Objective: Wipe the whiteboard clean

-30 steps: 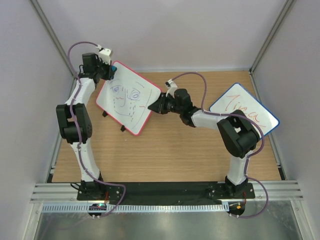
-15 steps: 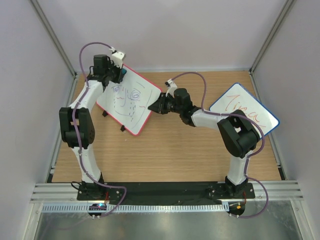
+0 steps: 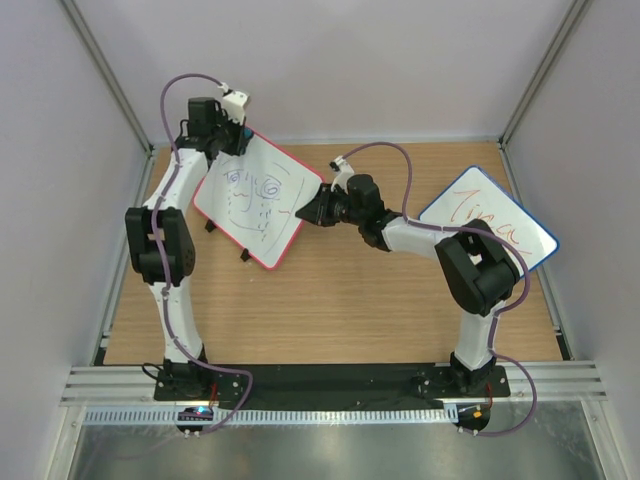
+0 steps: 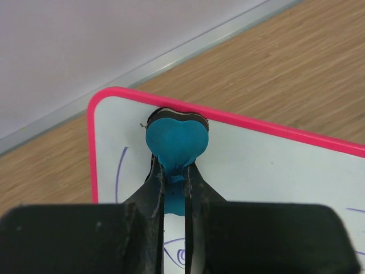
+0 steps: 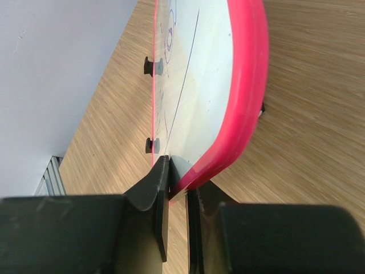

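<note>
The whiteboard (image 3: pixel 258 198), white with a red-pink frame, bears a purple and red face scribble. It is held tilted above the table. My right gripper (image 3: pixel 305 213) is shut on the whiteboard's right edge (image 5: pixel 239 103), the frame pinched between its fingers. My left gripper (image 3: pixel 238 140) is shut on a teal heart-shaped eraser (image 4: pixel 175 141), which rests on the board's top corner near the pink rim (image 4: pixel 114 94). Purple lines show beside and under the left fingers (image 4: pixel 149 191).
A second board (image 3: pixel 487 228) with a blue frame and orange writing lies at the right side of the wooden table (image 3: pixel 350 310). Grey walls close in at left, back and right. Two small black feet (image 5: pixel 150 66) stick out from the whiteboard's back.
My left arm has shifted slightly right at the board's top corner, carrying the eraser. The right arm and the board stay put.
</note>
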### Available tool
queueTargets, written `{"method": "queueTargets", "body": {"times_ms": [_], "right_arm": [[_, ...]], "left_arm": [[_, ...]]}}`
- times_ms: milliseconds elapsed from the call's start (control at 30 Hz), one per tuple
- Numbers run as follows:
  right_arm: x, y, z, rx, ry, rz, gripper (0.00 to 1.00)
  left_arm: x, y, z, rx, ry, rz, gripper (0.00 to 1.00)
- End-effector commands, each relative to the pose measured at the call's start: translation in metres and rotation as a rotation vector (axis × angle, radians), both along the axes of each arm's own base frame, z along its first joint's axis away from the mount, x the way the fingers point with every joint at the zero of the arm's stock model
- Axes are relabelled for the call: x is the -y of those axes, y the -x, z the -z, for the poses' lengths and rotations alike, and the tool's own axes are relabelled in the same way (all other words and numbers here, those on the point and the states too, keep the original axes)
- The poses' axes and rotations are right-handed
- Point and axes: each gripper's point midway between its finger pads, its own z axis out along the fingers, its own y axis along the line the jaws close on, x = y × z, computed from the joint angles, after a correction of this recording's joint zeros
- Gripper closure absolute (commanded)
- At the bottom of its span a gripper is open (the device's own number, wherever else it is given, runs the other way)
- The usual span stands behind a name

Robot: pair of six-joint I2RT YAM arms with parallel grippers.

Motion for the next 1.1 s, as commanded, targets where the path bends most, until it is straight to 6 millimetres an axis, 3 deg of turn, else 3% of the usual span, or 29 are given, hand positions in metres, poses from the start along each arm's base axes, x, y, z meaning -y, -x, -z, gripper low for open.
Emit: {"method": "queueTargets", "body": {"times_ms": [0, 100, 200, 233, 333, 367, 400, 467, 567, 667, 767, 867, 900, 967, 1033, 1067], "right_arm": [[0.002, 0.019, 0.022, 0.075, 0.165, -0.100, 0.99], [0.003, 0.019, 0.021, 0.078, 0.170, -0.097, 0.99], [0.002, 0.019, 0.023, 0.077, 0.172, -0.101, 0.99], [0.002, 0.020, 0.024, 0.073, 0.172, -0.102, 0.99], [0.002, 0.020, 0.025, 0.073, 0.173, -0.100, 0.99], [0.002, 0.020, 0.025, 0.075, 0.172, -0.102, 0.99], [0.002, 0.020, 0.024, 0.074, 0.169, -0.104, 0.99], [0.001, 0.021, 0.024, 0.076, 0.167, -0.105, 0.99], [0.001, 0.022, 0.024, 0.079, 0.169, -0.108, 0.99], [0.000, 0.023, 0.023, 0.079, 0.167, -0.109, 0.99], [0.000, 0.024, 0.026, 0.075, 0.167, -0.111, 0.99], [0.000, 0.023, 0.025, 0.078, 0.166, -0.108, 0.99], [0.000, 0.022, 0.025, 0.078, 0.167, -0.107, 0.99], [0.000, 0.023, 0.025, 0.077, 0.168, -0.107, 0.99], [0.001, 0.023, 0.023, 0.080, 0.169, -0.106, 0.99], [0.001, 0.022, 0.023, 0.082, 0.170, -0.104, 0.99]], "left_arm": [[-0.014, -0.009, 0.042, -0.081, -0.019, -0.071, 1.00], [-0.031, -0.012, 0.043, -0.081, -0.019, -0.100, 1.00], [-0.046, -0.004, 0.057, -0.111, -0.037, -0.110, 1.00], [-0.049, 0.005, 0.073, -0.148, -0.049, -0.105, 1.00], [-0.057, 0.017, 0.088, -0.162, -0.087, -0.090, 1.00], [-0.057, 0.025, 0.101, -0.191, -0.094, -0.086, 1.00], [-0.058, 0.028, 0.105, -0.200, -0.100, -0.078, 1.00], [-0.077, 0.038, 0.117, -0.232, -0.106, -0.103, 1.00], [-0.082, 0.051, 0.129, -0.255, -0.119, -0.102, 1.00], [-0.077, 0.064, 0.126, -0.255, -0.114, -0.068, 1.00], [-0.076, 0.064, 0.116, -0.232, -0.121, -0.061, 1.00], [-0.075, 0.049, 0.099, -0.200, -0.104, -0.074, 1.00], [-0.071, 0.035, 0.079, -0.157, -0.099, -0.074, 1.00], [-0.061, 0.028, 0.082, -0.175, -0.092, -0.065, 1.00], [-0.060, 0.012, 0.060, -0.129, -0.084, -0.069, 1.00], [-0.036, 0.010, 0.061, -0.132, -0.085, -0.029, 1.00]]}}
